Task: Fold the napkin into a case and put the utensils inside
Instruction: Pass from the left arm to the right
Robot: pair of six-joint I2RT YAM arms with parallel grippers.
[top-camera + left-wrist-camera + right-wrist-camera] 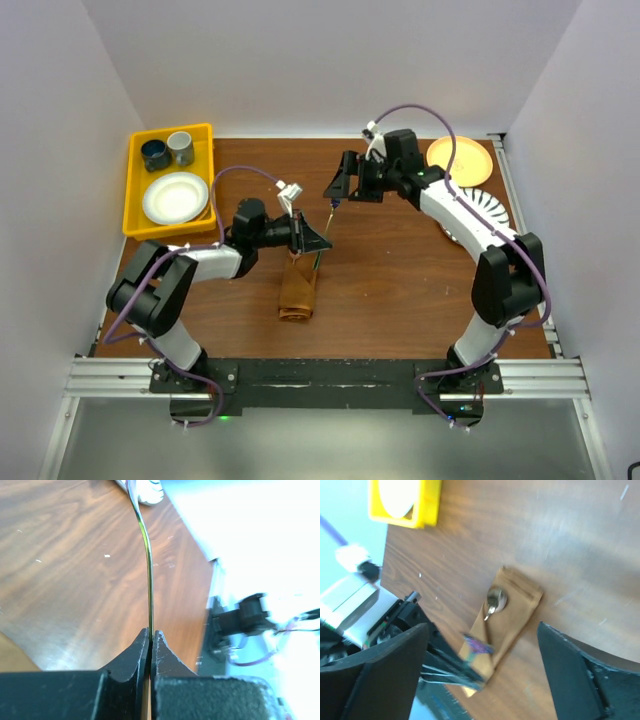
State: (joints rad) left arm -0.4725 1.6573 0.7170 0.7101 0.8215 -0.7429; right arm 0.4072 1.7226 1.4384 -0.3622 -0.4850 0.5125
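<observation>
The rust-brown napkin, folded into a narrow case [298, 292], lies on the table in front of the left arm; it also shows in the right wrist view [520, 605]. My left gripper [312, 240] is shut on the thin handle of a utensil [148, 570] seen edge-on, just beyond the case's far end. The utensil [326, 222] slants up toward my right gripper [338, 190]. In the right wrist view its iridescent handle [479, 645] shows over the case, and another utensil's silvery spoon tip [496, 600] lies on the case. My right gripper [482, 626] is wide open and empty above it.
A yellow bin [135, 215] at the back left holds a white plate [175, 197] and two cups [168, 150]. An orange plate [458, 158] and a white ribbed plate [482, 212] stand at the back right. White walls close in the table.
</observation>
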